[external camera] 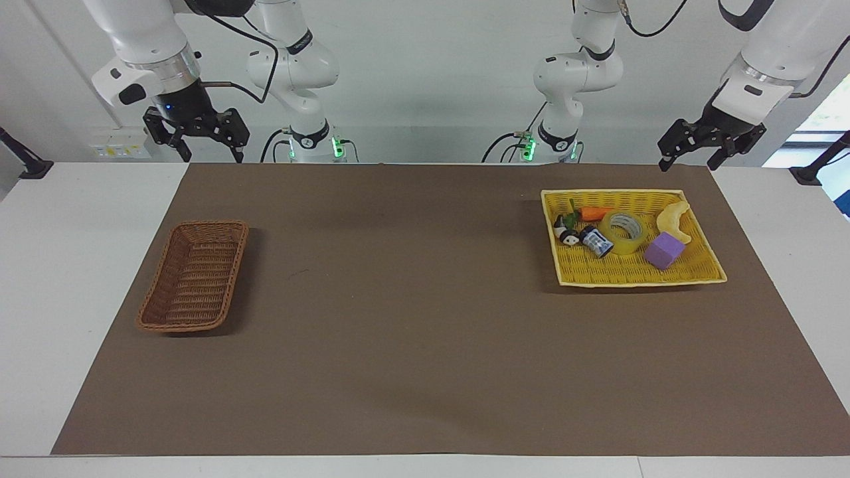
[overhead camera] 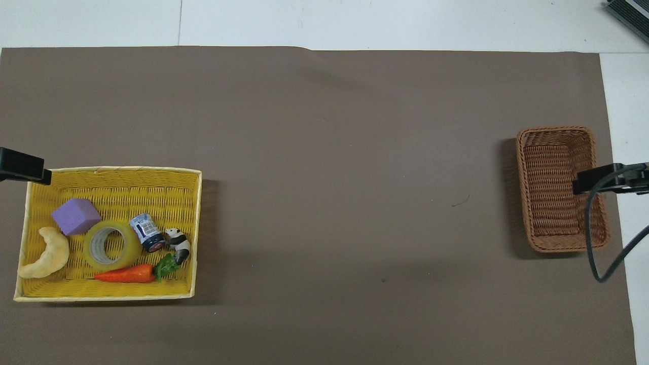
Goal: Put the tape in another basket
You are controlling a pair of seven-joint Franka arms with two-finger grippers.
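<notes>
Tape [external camera: 623,232]: lying flat in yellow tray [external camera: 704,272], left arm's end of tabletop. Basket [external camera: 194,277]: right arm's end. Left end effector [external camera: 690,159], right end effector [external camera: 211,157]: raised, fingers apart, holding nothing. Step: none begun. Next, likely: left descends, grasps tape.

The translucent yellow tape [external camera: 623,232] lies flat, hole up, toward the table's left-arm end. The empty brown wicker basket [external camera: 194,275] sits near the right-arm end.
</notes>
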